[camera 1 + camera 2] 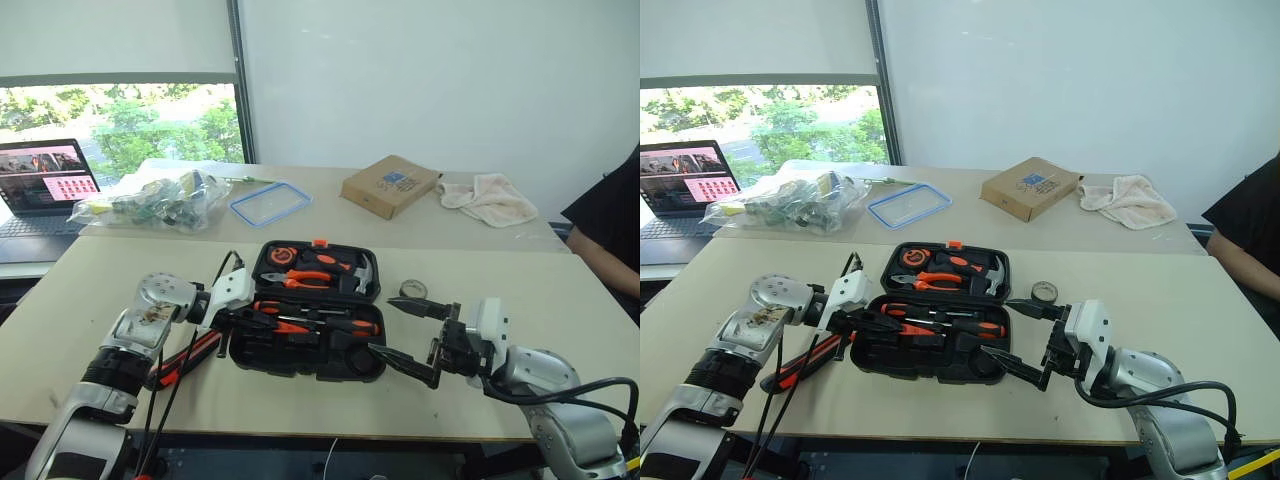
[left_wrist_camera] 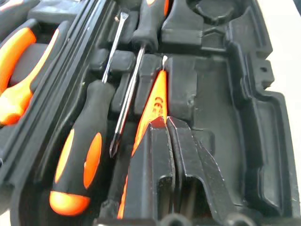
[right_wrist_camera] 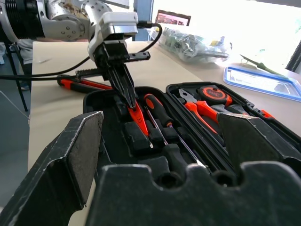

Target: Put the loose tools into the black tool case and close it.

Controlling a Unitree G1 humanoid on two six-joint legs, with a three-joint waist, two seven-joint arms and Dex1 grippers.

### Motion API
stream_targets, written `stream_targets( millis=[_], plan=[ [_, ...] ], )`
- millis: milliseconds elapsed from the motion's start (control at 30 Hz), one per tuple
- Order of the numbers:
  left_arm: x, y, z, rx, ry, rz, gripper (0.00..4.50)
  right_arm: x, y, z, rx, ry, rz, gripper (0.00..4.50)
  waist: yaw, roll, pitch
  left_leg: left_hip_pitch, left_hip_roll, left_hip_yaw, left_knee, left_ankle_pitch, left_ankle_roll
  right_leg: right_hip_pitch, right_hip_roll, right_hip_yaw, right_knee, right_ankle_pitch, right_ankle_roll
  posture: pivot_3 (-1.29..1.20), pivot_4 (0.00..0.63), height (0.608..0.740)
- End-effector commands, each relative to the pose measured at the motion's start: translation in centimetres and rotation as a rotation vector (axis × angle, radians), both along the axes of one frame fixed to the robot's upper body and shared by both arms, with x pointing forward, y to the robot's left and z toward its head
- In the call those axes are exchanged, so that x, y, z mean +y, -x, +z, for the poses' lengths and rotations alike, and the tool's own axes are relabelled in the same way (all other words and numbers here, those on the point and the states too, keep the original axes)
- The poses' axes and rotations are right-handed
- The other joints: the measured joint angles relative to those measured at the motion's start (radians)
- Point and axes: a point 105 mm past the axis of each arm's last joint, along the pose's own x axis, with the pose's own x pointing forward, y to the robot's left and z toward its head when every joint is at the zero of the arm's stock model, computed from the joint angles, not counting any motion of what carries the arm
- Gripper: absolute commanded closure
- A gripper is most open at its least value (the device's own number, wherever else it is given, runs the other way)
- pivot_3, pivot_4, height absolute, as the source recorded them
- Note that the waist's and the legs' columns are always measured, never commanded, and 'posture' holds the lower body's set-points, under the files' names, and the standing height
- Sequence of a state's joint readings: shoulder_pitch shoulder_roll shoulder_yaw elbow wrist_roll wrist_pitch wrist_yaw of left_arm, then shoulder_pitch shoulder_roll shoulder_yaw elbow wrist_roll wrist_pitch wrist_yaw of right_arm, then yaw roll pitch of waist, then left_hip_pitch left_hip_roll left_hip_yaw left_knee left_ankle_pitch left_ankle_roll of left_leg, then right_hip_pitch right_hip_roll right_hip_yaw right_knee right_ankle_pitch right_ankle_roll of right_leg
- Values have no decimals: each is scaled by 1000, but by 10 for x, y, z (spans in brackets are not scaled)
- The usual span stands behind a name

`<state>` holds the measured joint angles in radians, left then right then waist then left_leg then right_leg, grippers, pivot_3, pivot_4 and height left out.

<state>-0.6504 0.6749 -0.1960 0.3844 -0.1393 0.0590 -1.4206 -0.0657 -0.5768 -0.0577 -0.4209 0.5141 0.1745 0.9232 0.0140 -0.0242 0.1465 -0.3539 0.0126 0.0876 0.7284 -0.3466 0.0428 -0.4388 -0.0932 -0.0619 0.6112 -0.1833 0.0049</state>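
The tool case [image 1: 316, 312] lies open on the near table [image 1: 90, 290], with pliers [image 1: 297, 280] and a hammer [image 1: 360, 271] in its far half and screwdrivers [image 1: 320, 322] in its near half. A tape roll [image 1: 413, 290] sits just right of the case. On the far table [image 1: 330, 215] lie a cardboard box [image 1: 390, 185], with a cloth [image 1: 490, 198] to its right, and a bag [image 1: 150, 200] at the left.

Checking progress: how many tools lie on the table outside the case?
2: an orange-and-black tool left of the case, and a tape roll right of it. Others may be hidden.
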Motion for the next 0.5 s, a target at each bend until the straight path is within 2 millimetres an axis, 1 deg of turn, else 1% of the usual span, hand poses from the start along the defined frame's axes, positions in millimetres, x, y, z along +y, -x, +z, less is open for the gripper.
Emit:
stream_targets(
  millis=[33,200,267,333,500],
  plan=[
    [-2,-3,-2,-38,-22,1,4438,-1,1,9,-37,-12,8,0,-1,0,0,0,0,0,0,0,0,0,0,0,0,0,0,0,150,740],
    [-4,-8,-8,-16,10,61,4438,0,5,9,-32,-15,13,0,7,0,0,0,0,0,1,0,0,1,-1,0,0,0,0,0,150,740],
    [-6,-5,-8,6,40,61,4438,0,8,7,-19,-18,17,0,10,0,0,1,0,-1,2,0,0,1,-2,0,-1,0,0,0,150,740],
    [-10,2,-4,15,67,15,4438,0,9,7,-13,-18,17,0,10,0,0,1,0,-1,3,0,0,2,-2,0,0,0,0,0,150,740],
    [-15,0,7,-38,112,7,4438,-1,9,6,-3,-16,19,0,3,0,0,1,1,-1,3,0,0,1,-2,1,0,0,0,0,150,740]
  ],
)
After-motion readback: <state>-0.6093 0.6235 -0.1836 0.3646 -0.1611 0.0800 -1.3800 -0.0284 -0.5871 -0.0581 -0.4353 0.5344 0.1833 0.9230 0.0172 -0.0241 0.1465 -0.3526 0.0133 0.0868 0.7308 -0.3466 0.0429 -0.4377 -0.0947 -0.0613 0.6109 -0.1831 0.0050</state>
